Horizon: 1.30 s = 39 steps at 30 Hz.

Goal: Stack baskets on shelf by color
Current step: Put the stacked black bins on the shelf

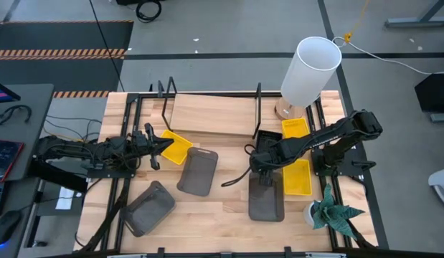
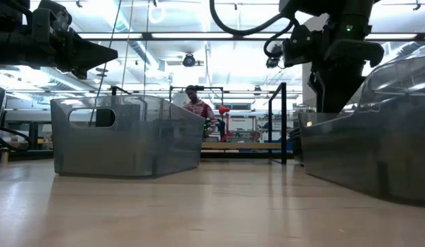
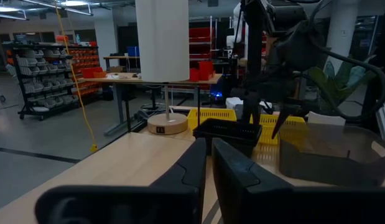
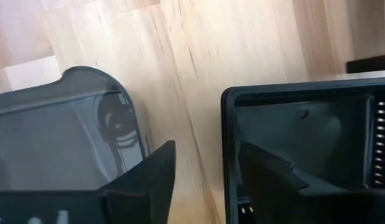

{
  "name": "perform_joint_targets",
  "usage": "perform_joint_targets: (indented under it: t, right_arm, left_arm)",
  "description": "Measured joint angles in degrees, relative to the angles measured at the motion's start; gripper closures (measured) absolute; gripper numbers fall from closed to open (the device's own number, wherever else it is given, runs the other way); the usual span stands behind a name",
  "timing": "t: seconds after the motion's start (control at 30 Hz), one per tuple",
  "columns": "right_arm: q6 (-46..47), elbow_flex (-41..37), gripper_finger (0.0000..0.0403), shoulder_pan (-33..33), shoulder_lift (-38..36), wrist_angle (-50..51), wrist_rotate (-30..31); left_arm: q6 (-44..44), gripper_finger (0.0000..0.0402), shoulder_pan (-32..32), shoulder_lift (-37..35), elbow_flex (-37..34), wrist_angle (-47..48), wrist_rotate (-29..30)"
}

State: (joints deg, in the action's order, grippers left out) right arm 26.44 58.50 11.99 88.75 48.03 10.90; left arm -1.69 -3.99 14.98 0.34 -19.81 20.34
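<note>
The right claw (image 1: pixel 265 170) hangs over the middle of the desk (image 1: pixel 207 215), its fingers parted and straddling the near wall of a black basket (image 1: pixel 267 142); the wrist view shows one finger (image 4: pixel 148 180) outside that wall and the other inside the basket, not pinching it. This black basket sits just in front of the shelf (image 1: pixel 211 115), at its right end, and looks about square from above, so I cannot tell its long axis. Directly on the claw's near side lies a grey basket (image 1: pixel 267 201), long axis running from the far edge toward the near edge, its far end under the claw. To its right, touching or nearly so, is a yellow basket (image 1: pixel 298 177) with the same front-to-back axis, and another yellow one (image 1: pixel 295 127) lies farther back by the lamp (image 1: pixel 310 72) at the desk's right far corner. The left claw (image 1: pixel 156 149) reaches in from the left edge with its fingers (image 3: pixel 192 171) nearly closed, a thin gap between them and nothing in them; its tips are at the edge of a third yellow basket (image 1: pixel 176 147), which sits askew by the shelf's left end. A second grey basket (image 1: pixel 198 170) lies right of that claw, long axis front to back and slightly tilted. A third grey one (image 1: pixel 149 208) lies diagonally near the left near corner. A plant (image 1: pixel 335 213) stands at the right near corner.
</note>
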Motion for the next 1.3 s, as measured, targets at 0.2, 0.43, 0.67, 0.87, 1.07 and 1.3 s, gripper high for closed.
perform_joint_targets:
  t: [0.2, 0.43, 0.67, 0.87, 1.07, 1.3]
  right_arm:
    - [0.0, 0.0, 0.0191, 0.0, 0.0, 0.6, 0.8]
    - [-0.8, 0.0, 0.0184, -0.2, 0.0, 1.5, 0.9]
    - [-1.4, -2.7, 0.0189, -1.7, 0.0, -1.7, 1.0]
    - [-1.6, -6.3, 0.0190, -2.3, 0.0, -5.0, 2.4]
    - [-2.2, -7.4, 0.0224, -3.2, 0.0, -6.1, 2.9]
    - [-1.0, -7.4, 0.0306, -3.5, 0.0, -6.9, 2.9]
  left_arm:
    - [0.0, 0.0372, 0.0, 0.0, 0.0, 0.0, 0.0]
    - [0.0, 0.0375, 0.0, 0.0, 0.0, 0.0, 0.0]
    - [0.0, 0.0366, 0.0, 0.0, 0.0, 0.0, 0.0]
    - [0.0, 0.0371, 0.0, 0.0, 0.0, 0.0, 0.0]
    - [0.0, 0.0376, 0.0, 0.0, 0.0, 0.0, 0.0]
    - [0.0, 0.0366, 0.0, 0.0, 0.0, 0.0, 0.0]
